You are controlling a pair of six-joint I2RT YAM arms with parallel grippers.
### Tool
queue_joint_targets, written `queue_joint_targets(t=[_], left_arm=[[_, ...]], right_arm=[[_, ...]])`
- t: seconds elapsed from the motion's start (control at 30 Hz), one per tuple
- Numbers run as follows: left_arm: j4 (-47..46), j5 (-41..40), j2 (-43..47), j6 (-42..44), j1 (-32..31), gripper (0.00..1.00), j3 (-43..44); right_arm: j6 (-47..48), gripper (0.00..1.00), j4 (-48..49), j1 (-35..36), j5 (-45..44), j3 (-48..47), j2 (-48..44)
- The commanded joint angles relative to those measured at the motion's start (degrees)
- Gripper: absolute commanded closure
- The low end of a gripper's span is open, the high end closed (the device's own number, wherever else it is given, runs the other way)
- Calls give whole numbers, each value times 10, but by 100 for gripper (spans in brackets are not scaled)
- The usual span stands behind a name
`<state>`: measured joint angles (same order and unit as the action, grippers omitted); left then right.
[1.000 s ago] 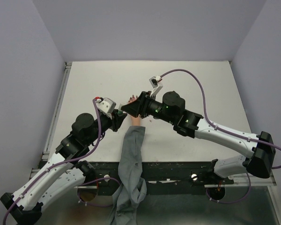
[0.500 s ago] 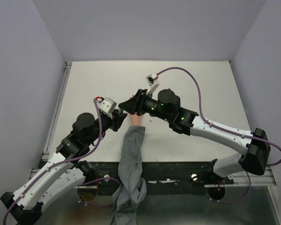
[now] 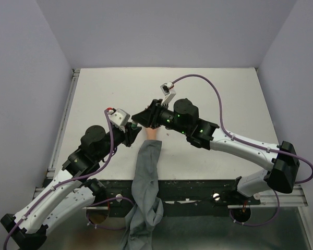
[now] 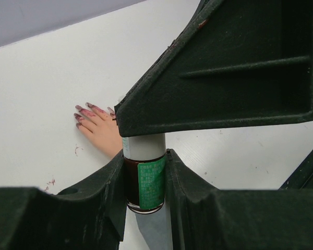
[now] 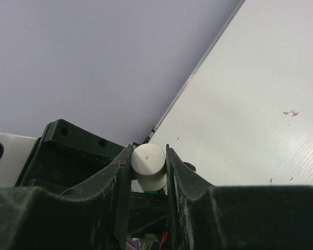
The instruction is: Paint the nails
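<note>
A small dark glass bottle with a green label [image 4: 151, 185] was gripped by its body in the left end effector [image 4: 145, 161], whose fingers were closed narrowly against its sides. The bottle's round white plastic cap [image 5: 149, 165] was clamped in the right end effector [image 5: 147, 152], also drawn in tight. In the overhead view the two end effectors were seen meeting tip to tip over the white surface [image 3: 208, 88], so the step in hand was judged to be the opening of the bottle. Whether the cap had come free could not be told.

The small peach-coloured mannequin hand [image 4: 103, 133] lay flat on the surface, with its grey fabric sleeve [image 3: 146, 177] trailing back over the near edge. Its long axis ran away from the arm bases, fingers pointing to the far side. The dark red-purple nails [image 4: 82, 112] were found at the fingertips, just beyond the bottle and to its left in the left wrist view, well below and not touching it. A few red specks [image 5: 290, 112] were noted on the surface.

The right end effector, holding the cap, was judged to be the one that a brush stroke would call for. From it, the nails lay well below and slightly ahead.
</note>
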<state>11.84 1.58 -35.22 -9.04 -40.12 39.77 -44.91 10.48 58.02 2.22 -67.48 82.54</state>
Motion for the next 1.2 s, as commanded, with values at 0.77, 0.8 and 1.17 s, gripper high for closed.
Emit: queue_joint_targets(t=[0.77,0.8,1.17], left_arm=[[-204,511,-20,-146,95,100,-19],[-208,519,-19,-149,95,100,-20],[-223,593,-43,-157,95,100,-16]], right_arm=[[117,99,42,4,202,33,-150],[119,99,42,4,205,35,-155],[140,99,67,3,234,43,-185]])
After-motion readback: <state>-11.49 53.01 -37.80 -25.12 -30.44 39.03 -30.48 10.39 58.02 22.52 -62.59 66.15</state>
